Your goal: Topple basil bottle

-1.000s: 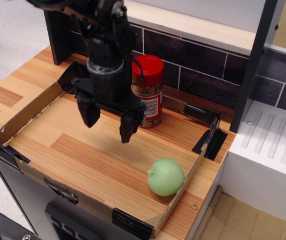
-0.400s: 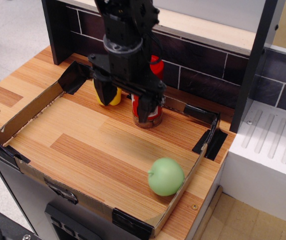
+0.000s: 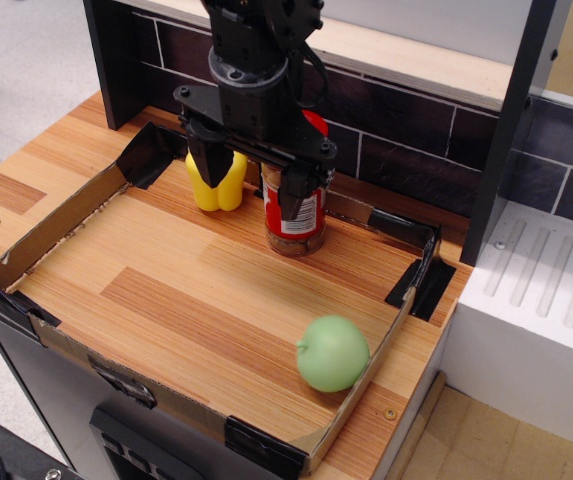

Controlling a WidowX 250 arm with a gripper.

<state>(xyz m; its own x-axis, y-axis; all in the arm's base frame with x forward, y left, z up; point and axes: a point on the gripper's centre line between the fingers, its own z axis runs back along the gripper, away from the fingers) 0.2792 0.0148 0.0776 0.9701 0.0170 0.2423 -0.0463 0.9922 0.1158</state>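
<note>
While the bottle (image 3: 293, 215) is standing upright near the back of the tray (image 3: 58, 223), a little above the middle of the frame, the black gripper (image 3: 253, 187) is hanging right in front of it. Its two fingers (image 3: 293, 197) are standing apart: one is covering part of the red and white label, the other is hanging in front of the pepper (image 3: 216, 184) to the left. Nothing is sitting between them. If the right finger is touching the bottle or only passing in front of it, I cannot tell.

Only a small piece of the red lid is showing, at the right of the gripper body. The brownish contents are showing at the bottom of the jar.

There are three loose things in the tray: one bottle, one yellow pepper just beside it on the left, and one pale green ball (image 3: 332, 353) well apart, in the lower right corner against the cardboard wall. One arm is coming down from the top of the frame.
</note>
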